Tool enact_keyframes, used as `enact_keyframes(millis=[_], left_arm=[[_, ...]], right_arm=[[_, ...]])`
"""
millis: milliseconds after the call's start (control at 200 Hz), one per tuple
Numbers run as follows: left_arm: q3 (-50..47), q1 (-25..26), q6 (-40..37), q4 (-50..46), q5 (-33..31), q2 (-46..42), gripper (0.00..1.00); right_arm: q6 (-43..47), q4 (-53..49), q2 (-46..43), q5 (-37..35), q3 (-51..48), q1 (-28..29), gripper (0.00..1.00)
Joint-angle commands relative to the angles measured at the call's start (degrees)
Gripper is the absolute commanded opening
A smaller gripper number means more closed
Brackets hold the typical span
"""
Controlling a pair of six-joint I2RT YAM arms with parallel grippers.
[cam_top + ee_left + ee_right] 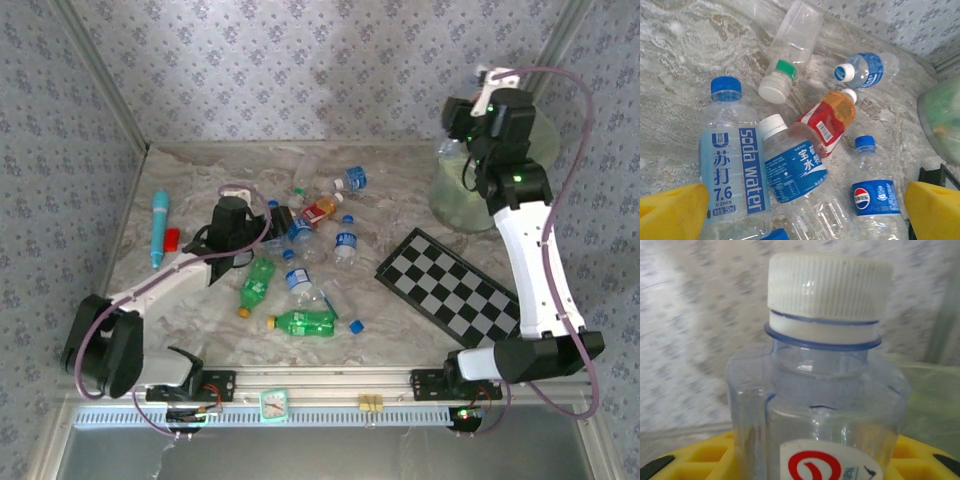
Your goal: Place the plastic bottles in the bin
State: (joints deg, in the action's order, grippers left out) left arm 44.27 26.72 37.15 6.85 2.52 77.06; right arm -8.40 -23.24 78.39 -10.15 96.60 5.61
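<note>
The right fingers (690,460) clamp a clear white-capped plastic bottle (825,390) over the nine-o'clock rim of the round pale-green translucent bin (455,205), at two o'clock on the tabletop (400,310). Released there, the bottle could clip the rim and fall outside. The left fingers (670,210), wide apart over the heap of loose plastic bottles (300,240), might pinch two.

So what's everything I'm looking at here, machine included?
clear bottles: several, too jumbled to count, blue caps and labels, mid-table
green bottles: two, green, front of pile
red-orange bottle: one, within pile
white-capped bottle: one, clear, gripped at the bin
bin: one, pale green, far right
checkerboard: one, black-and-white, right
pen-like tube: one, turquoise, left
small red item: one, beside tube
arms: two, white and black, near edge
left fingers: two, yellow, open above pile
right fingers: two, yellow, shut on white-capped bottle
</note>
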Motion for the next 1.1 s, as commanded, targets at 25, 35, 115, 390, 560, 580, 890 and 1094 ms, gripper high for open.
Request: enact_keyframes(millis=[25,35,115,390,560,580,890,1094], left_arm=[[4.07,-0.18,0.48,1.7,2.18,3.17,1.0],[4.24,-0.18,0.38,1.61,2.21,3.36,1.0],[4.94,-0.18,-0.17,2.14,2.05,4.56,1.0],[6.65,-0.35,-1.05,2.79,2.1,6.65,1.0],[8.5,-0.76,-2.04,1.76,1.96,9.52,1.0],[8.77,-0.87,-1.93,1.63,2.02,9.89,1.0],[10.31,-2.9,-0.33,2.02,1.65,12.41,1.0],[10.48,-3.77,-0.85,1.32,1.61,12.35,1.0]], right_arm=[[4.98,5.65,2.45,-8.13,2.08,-4.82,0.48],[5.22,5.86,2.73,-8.31,2.21,-5.21,0.48],[6.03,5.91,5.05,-8.49,3.6,-7.7,0.48],[7.45,1.79,13.22,-2.71,5.48,-12.62,0.5],[6.46,-4.57,18.75,1.18,6.87,-14.14,0.5],[6.47,-4.87,19.09,1.52,6.8,-14.2,0.49],[7.02,-9.71,23.53,5.29,7.17,-14.47,0.51],[6.06,-9.62,25.27,5.27,7.28,-14.36,0.56]])
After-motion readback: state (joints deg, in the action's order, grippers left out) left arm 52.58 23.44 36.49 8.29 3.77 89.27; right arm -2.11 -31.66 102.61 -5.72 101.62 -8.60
